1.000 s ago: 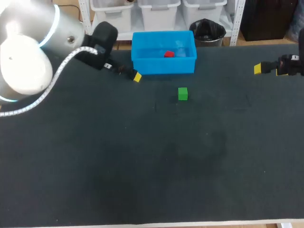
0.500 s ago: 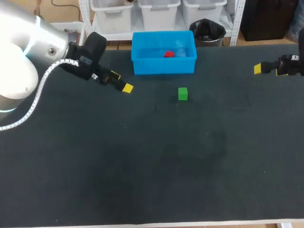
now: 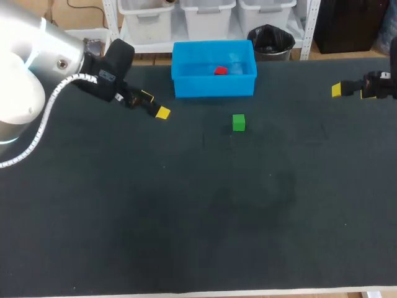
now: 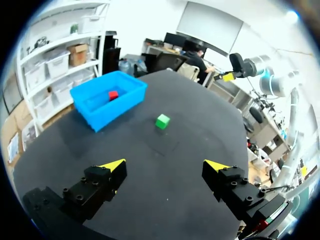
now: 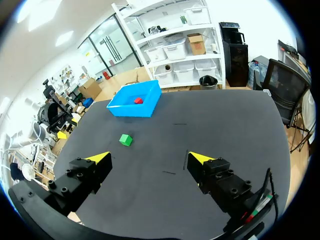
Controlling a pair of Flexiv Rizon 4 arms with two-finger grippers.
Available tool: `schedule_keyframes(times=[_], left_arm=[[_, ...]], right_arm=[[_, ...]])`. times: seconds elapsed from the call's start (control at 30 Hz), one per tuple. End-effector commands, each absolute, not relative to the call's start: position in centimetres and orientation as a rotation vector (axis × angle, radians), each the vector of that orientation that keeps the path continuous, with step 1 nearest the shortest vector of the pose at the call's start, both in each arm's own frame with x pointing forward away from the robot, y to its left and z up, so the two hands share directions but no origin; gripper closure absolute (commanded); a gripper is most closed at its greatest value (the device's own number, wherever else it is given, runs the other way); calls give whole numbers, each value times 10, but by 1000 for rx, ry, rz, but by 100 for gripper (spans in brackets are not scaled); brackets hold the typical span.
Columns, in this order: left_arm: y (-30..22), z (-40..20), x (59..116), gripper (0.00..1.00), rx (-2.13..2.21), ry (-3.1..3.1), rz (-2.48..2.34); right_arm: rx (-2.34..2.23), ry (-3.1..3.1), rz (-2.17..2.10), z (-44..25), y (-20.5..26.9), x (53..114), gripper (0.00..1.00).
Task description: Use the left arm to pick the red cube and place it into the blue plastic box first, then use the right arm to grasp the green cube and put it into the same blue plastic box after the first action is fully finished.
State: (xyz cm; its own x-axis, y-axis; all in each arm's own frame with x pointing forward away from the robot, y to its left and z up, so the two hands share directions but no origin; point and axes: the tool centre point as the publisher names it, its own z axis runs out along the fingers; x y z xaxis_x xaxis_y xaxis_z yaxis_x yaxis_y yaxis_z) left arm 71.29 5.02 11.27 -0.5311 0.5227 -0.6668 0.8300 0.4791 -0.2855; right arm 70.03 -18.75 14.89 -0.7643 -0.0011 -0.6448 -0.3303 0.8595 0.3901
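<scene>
Red cube [image 3: 220, 71] lying inside blue plastic box [image 3: 214, 87]; green cube [image 3: 239, 122] on dark table [image 3: 186, 217] just in front of it. Left gripper [image 4: 165, 165] spread wide, empty, near the box; right gripper [image 5: 150, 158] spread too, well apart at right

The small red cube [image 3: 220, 71] lay inside the open blue plastic box [image 3: 213, 89]; the small green cube [image 3: 239, 122] sat on the table near it.

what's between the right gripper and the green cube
Nothing: only bare black table lies between the right gripper and the green cube. The head view shows that stretch plainly, and the right wrist view agrees.
</scene>
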Motion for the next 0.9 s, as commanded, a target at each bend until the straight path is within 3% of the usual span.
schedule_keyframes(times=[0.03,0.4,0.9], left_arm=[[51,112,713,0,1118,2225,-822],[51,112,713,0,1118,2225,-822],[51,112,713,0,1118,2225,-822]], right_arm=[[-238,2369,648,149,-187,700,0],[-200,2396,620,148,-189,696,0],[-299,2480,599,150,-153,718,0]])
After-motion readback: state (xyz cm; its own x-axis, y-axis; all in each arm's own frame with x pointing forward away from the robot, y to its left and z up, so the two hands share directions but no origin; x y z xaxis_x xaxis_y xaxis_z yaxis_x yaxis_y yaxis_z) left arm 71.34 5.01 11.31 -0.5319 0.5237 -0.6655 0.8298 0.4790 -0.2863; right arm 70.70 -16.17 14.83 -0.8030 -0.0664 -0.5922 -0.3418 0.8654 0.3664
